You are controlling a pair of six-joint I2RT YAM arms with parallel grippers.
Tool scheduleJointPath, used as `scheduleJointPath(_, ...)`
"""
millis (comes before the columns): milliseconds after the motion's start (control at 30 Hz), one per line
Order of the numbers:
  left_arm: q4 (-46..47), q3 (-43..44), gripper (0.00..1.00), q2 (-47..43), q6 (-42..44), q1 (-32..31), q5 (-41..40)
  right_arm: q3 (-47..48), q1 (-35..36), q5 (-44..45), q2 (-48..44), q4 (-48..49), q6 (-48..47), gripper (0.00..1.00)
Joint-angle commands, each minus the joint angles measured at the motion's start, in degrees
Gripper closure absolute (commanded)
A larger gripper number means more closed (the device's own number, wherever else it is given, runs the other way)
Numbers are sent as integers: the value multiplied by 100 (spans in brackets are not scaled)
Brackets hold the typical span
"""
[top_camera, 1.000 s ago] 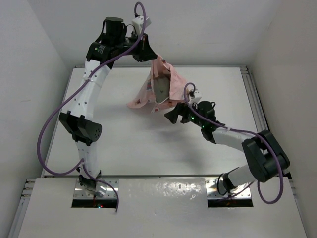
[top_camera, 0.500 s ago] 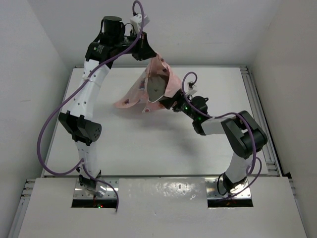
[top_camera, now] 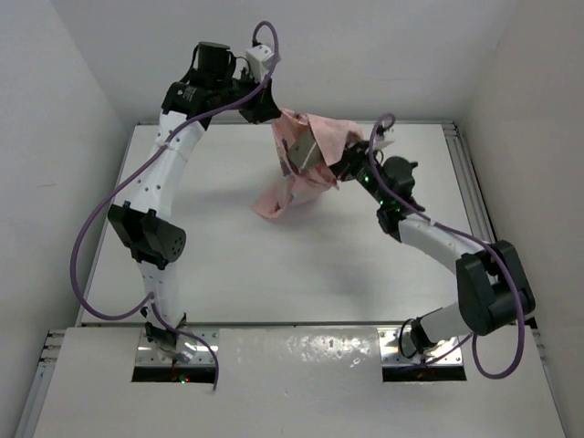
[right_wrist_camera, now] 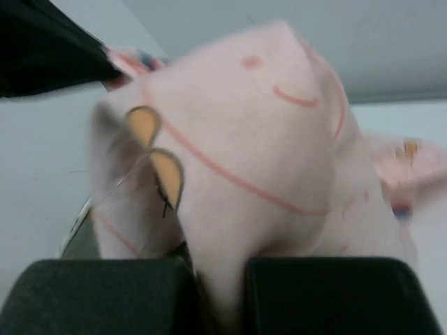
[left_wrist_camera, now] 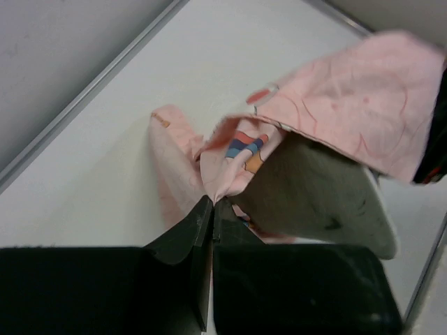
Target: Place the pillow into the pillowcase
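The pink printed pillowcase (top_camera: 315,137) hangs above the back of the table, held up between both grippers, with its lower end (top_camera: 274,203) drooping to the surface. My left gripper (top_camera: 277,119) is shut on a pinched fold of its rim (left_wrist_camera: 212,202). My right gripper (top_camera: 345,165) is shut on the opposite side of the cloth (right_wrist_camera: 220,286). The grey pillow (top_camera: 306,156) shows partly inside the open mouth, and in the left wrist view it (left_wrist_camera: 314,195) sits under the pink flap (left_wrist_camera: 349,98).
The white table (top_camera: 228,255) has a metal rail along its right edge (top_camera: 470,201) and white walls close behind and on both sides. Purple cables loop off both arms.
My right gripper has closed on the pillowcase and moved back and up with it. The cloth has bunched up, and its spread lower part has drawn in.
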Motion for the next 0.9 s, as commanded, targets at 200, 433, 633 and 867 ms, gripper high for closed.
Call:
scheduleJointPath(200,-381,-571,75,-668,1605,45,195,3368,-398,-3534,-148,-3859,-1635,100)
scheduleJointPath(433,-382,-1089,45,-695,2167,-52,565,3140,-609,-3640,-25,-3577,-791,100)
scheduleJointPath(633,-882,-1300,23,-677,3333,-244,1442,3211,-592,-3746,204,-3419,-368,100)
scheduleJointPath(867,-331,-1424,19,-572,3154,-658,1076,3263,-398,-3676,397,-3638,-350,100)
